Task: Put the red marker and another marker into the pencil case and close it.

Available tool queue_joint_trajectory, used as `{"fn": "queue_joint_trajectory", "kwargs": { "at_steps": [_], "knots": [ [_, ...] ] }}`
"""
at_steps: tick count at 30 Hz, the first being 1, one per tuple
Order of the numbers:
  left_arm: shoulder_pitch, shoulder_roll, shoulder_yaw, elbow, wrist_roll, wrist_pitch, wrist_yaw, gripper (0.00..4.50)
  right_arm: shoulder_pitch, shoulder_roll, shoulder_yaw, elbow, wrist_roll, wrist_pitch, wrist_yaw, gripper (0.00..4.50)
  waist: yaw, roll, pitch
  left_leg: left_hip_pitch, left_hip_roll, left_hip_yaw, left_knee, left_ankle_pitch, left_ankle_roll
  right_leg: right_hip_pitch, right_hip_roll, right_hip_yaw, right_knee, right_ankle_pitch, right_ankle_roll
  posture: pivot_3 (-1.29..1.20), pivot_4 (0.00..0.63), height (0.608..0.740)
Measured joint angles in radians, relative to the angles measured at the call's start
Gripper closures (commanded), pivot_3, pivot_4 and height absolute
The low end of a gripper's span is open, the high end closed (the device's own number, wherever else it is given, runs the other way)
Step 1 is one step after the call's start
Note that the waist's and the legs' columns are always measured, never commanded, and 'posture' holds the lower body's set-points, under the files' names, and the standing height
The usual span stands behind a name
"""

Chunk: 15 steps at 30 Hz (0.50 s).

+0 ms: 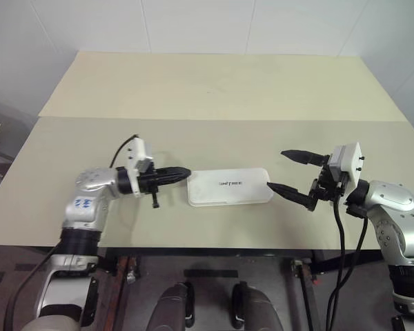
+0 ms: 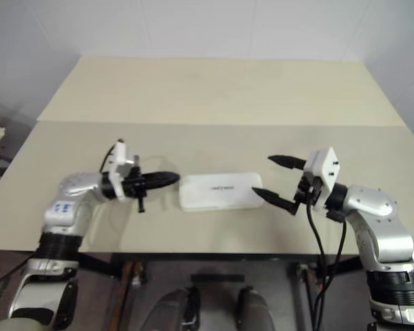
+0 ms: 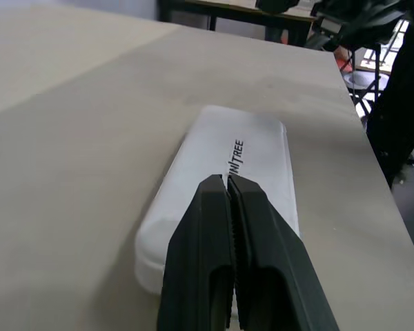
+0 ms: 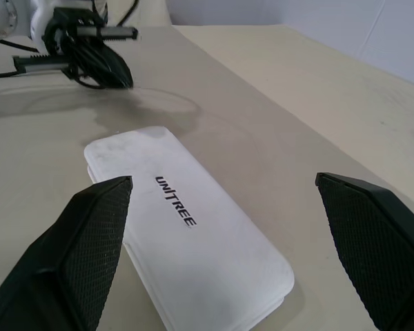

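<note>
Nearest to us in the head views are our two arms, reaching in over the front edge of the table (image 1: 193, 89) from either side. The left gripper (image 1: 181, 173) points level toward the middle, its two black fingers pressed flat together with nothing between them; in the left wrist view they meet in a thin seam just over the near end of the pencil case (image 3: 228, 179). The tip stands just beside the left short end of the case, and we cannot tell whether it touches.

The right gripper (image 1: 287, 172) faces in from the other side with its jaws spread wide and empty. One finger sits close to the case's right end, the other well behind it, further back over the table.

The pencil case (image 1: 229, 187) lies flat on the pale tabletop between the two grippers, lid down and closed, its dark "unitree" print facing up. Its long side runs left to right, near the table's front edge.
</note>
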<state>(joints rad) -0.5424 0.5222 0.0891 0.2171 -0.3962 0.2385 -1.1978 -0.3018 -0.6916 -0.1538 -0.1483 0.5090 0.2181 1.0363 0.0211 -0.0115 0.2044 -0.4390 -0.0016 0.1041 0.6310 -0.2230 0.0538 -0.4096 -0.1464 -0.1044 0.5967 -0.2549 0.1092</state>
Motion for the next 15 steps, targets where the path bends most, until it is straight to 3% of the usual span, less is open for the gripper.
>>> {"fn": "queue_joint_trajectory", "kwargs": {
  "at_steps": [2,7,15],
  "knots": [
    [0.032,0.023,0.032,-0.035,-0.02,0.012,0.005,4.47,0.0,0.0,-0.001,0.006,0.0,0.0,0.002,0.0,0.0,0.0,0.0,0.0,0.0,0.0,-0.001,0.0,0.0,0.0,0.0,0.0,-0.001,0.0,0.0,0.0,0.15,0.74],
    [0.112,0.083,0.063,-0.162,-0.042,0.054,0.053,2.83,0.022,-0.001,-0.016,0.004,0.004,-0.001,0.003,0.0,0.002,0.0,0.0,0.0,0.0,0.0,-0.002,0.0,0.0,0.0,0.0,0.0,-0.002,0.0,0.0,0.0,0.15,0.74],
    [0.165,0.088,0.087,-0.221,-0.113,0.091,0.051,0.09,0.069,-0.001,-0.054,0.004,0.007,-0.003,-0.001,0.0,0.001,0.0,0.0,0.0,0.001,0.0,-0.003,0.0,-0.001,0.0,0.001,0.0,-0.002,0.0,0.0,0.0,0.15,0.74]
  ]
}}
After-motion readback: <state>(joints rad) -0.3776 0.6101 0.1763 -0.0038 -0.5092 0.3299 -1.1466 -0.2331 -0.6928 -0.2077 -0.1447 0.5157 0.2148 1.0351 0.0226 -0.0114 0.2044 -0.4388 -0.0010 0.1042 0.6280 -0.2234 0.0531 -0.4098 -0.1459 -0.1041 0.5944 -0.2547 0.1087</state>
